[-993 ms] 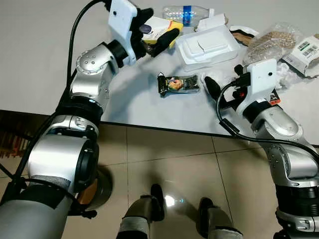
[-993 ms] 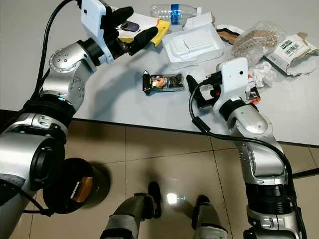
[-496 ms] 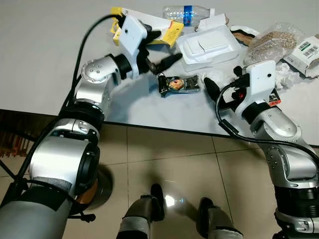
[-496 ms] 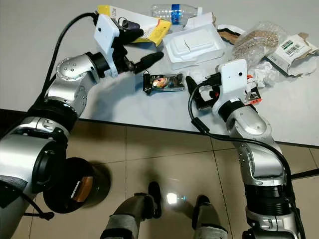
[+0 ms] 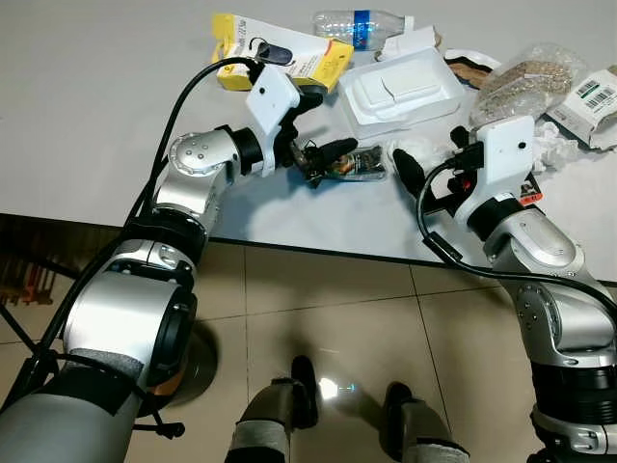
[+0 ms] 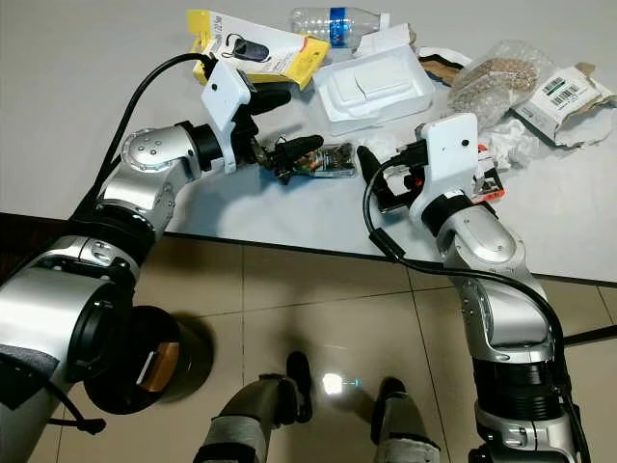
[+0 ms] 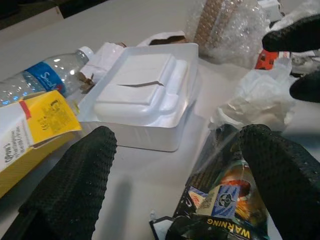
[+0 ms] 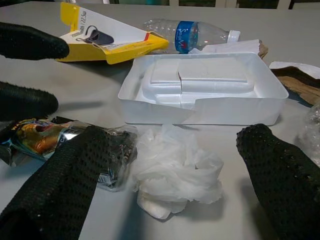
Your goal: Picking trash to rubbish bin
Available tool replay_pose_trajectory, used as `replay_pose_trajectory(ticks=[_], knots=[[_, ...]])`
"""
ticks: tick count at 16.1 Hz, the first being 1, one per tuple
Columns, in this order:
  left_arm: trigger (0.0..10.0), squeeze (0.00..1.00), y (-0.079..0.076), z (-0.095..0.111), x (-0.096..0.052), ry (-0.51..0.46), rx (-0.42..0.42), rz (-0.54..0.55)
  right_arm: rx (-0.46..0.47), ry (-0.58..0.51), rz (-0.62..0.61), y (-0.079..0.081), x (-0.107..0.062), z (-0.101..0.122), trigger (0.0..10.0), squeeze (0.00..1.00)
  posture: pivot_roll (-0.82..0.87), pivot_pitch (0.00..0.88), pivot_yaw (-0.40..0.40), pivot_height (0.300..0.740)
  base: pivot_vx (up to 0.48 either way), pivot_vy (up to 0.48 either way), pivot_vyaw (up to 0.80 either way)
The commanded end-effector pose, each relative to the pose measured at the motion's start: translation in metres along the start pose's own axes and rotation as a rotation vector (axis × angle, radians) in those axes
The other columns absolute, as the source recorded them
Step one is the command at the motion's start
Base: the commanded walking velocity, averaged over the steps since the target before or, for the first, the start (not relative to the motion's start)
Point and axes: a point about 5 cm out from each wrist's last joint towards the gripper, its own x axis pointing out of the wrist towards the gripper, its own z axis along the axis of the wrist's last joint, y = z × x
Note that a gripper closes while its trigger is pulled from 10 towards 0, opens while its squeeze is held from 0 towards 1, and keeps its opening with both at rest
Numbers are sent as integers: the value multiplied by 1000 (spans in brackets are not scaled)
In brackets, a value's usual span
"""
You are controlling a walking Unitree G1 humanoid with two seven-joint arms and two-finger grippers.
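Reaching for the dark crinkled foil snack wrapper (image 5: 349, 163) with my left pincer (image 5: 318, 159).
Its fingers straddle the wrapper's near end, spread; long axis points toward my idle, spread right pincer (image 5: 424, 164).

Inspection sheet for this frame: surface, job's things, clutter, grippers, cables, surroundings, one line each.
Surface: white table, trash heaped at its far right.
Job's things: dark snack wrapper; crumpled white tissue; white foam tray; yellow package; plastic bottle; black bin on the floor at the robot's left.
Clutter: bubble-wrap bag; torn labelled carton.
Grippers: left gripper open, fingers astride the snack wrapper's end; right gripper open, around the tissue.
Cables: black cable looping over the left arm; another along the right wrist.
Surroundings: beige tiled floor; robot's feet.
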Motion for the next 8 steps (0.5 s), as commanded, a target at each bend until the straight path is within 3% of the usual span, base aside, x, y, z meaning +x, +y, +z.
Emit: replay_pose_trajectory(ticks=[1,8], knots=[[10000,0,-4,-10,-4,43,-1,-36,12,8,8,3,-4,-2,10000,0,28,355,153,740,0,0,0],[10000,0,-10,-16,-3,67,1,-75,16,9,8,4,-4,-3,10000,0,28,355,156,740,0,0,0]])
